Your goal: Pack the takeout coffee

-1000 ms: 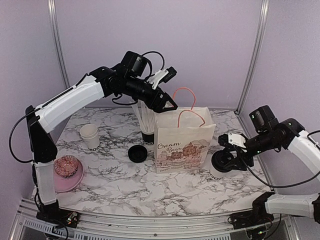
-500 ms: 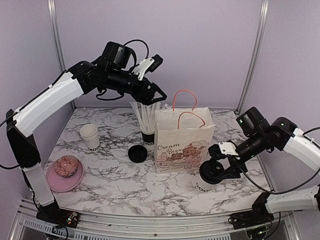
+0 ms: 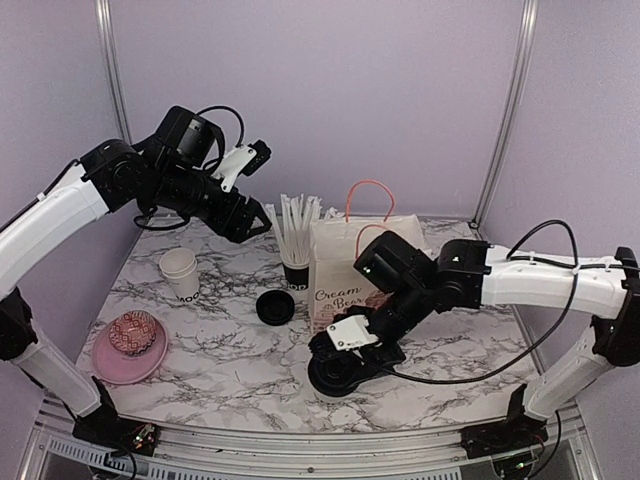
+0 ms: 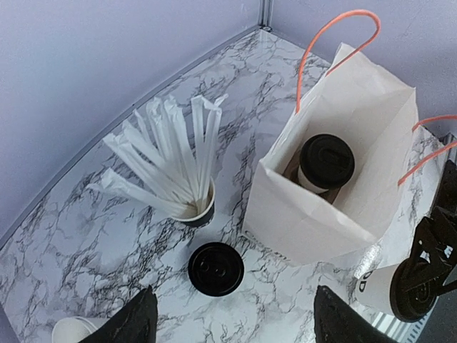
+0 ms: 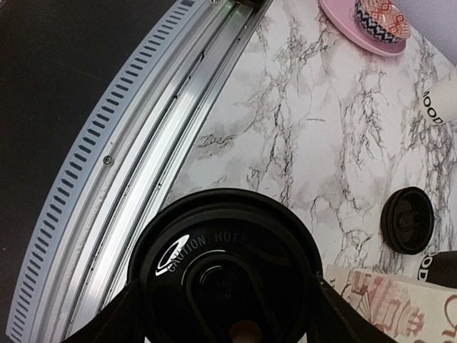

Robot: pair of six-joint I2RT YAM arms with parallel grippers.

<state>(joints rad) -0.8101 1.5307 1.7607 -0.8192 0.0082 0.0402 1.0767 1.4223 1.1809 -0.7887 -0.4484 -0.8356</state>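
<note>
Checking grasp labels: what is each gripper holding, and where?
Right gripper grips a lidded coffee cup across its black lid; left gripper is open, holding nothing.

The paper bag (image 4: 307, 221) is hiding the body of the lidded cup (image 4: 326, 161) inside. In the right wrist view the second cup (image 5: 225, 246) is showing only its black lid, running off the bottom edge.

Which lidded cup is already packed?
The lidded cup standing inside the paper bag. The other lidded cup is outside the bag, held by the right gripper.
</note>
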